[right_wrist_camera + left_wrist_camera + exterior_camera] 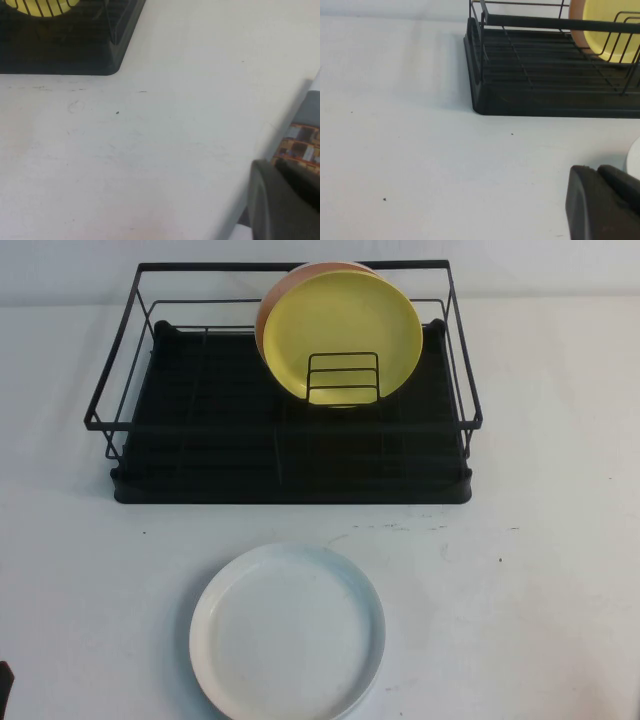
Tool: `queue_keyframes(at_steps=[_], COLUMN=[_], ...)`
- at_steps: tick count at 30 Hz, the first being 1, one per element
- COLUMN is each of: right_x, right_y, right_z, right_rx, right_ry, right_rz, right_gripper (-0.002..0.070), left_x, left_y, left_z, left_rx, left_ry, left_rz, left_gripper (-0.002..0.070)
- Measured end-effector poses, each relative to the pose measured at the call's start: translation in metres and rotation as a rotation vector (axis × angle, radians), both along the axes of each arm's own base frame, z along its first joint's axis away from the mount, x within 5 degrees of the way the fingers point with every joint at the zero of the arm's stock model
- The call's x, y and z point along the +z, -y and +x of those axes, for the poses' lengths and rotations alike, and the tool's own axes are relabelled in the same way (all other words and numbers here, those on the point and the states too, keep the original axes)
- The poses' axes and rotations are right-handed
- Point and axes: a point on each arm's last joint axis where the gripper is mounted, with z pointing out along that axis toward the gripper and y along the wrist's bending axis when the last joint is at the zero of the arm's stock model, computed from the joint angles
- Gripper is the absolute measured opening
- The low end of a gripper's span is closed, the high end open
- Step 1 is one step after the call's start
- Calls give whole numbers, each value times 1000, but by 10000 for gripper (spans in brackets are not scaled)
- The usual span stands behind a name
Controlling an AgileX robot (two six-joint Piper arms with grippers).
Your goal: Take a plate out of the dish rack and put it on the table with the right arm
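The yellow plate stands upright on edge in the black dish rack, behind the small wire divider. It also shows in the left wrist view and the right wrist view. My right gripper shows only in its wrist view, shut and empty, low over the white table near its right edge, well short of the rack's front right corner. My left gripper is shut and empty over the table, in front of the rack's left corner.
A peach plate stands right behind the yellow one. A white plate lies flat on the table in front of the rack; its edge shows beside my left gripper. A dark sliver sits at the high view's bottom left corner.
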Motion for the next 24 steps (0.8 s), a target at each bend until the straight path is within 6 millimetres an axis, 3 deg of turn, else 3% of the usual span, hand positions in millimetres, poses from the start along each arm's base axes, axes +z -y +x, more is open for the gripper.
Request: queue_keyframes(at_steps=[24], right_x=[0], right_y=[-1], right_z=[0], right_rx=[2], right_ry=[-2], right_rz=[23], right_gripper=[-18], left_x=[0], left_y=[0], left_z=[0], left_rx=[0], left_ry=[0], left_rz=[0], left_gripper=[-4])
